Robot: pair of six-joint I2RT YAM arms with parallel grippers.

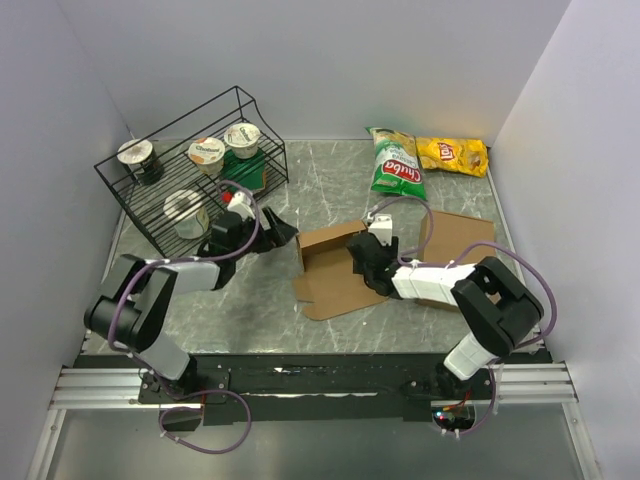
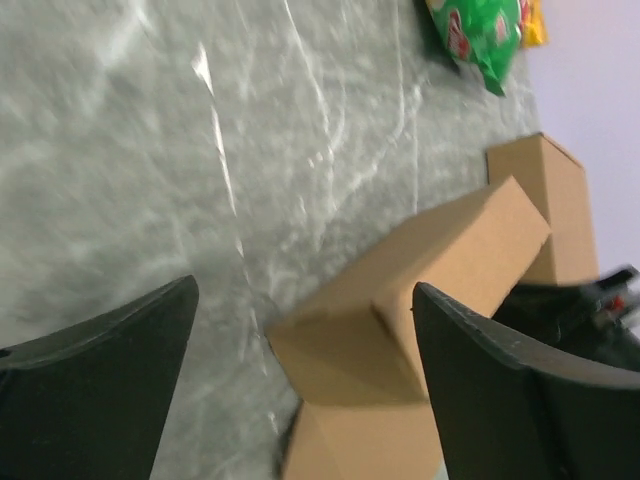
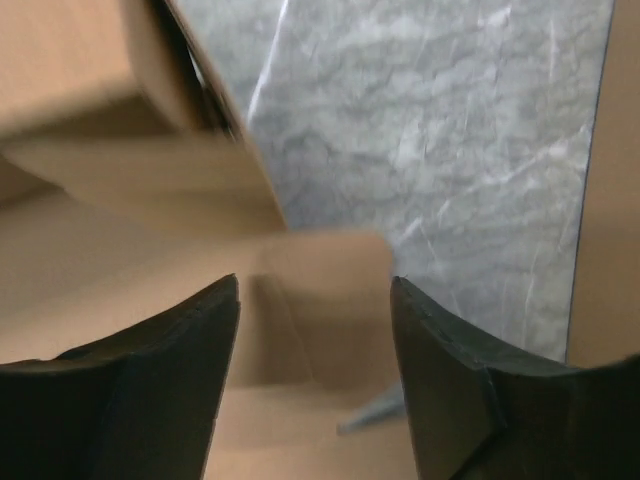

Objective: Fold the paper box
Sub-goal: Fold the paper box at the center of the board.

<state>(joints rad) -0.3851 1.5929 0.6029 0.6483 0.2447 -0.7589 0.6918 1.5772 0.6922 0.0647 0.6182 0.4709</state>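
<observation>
At the bottom of the overhead view, the two arms reach up from their bases over the grey marbled table.

The left gripper is left of the centre and low above the table. In its own camera the left gripper has its two dark fingers spread wide. There is nothing between them, only the table and, further away, the box.

The right gripper is just right of the centre, over the paper box. In the wrist view the right gripper is also open. A flap of the paper box lies below the gap, but the fingers do not pinch it.

The paper box is in the middle of the frame on the table, between the two grippers. One wall stands up at its upper left side, and the rest lies flat with notched flaps toward the bottom of the frame. From the left wrist camera the paper box shows as a raised brown wall, right of centre.

Just to the right of the box, a plain cardboard slab lies flat on the table.

Further up, in the upper left, a black wire rack holds several cups.

At the top, right of centre, a green snack bag and a yellow snack bag lie side by side near the back wall.
</observation>
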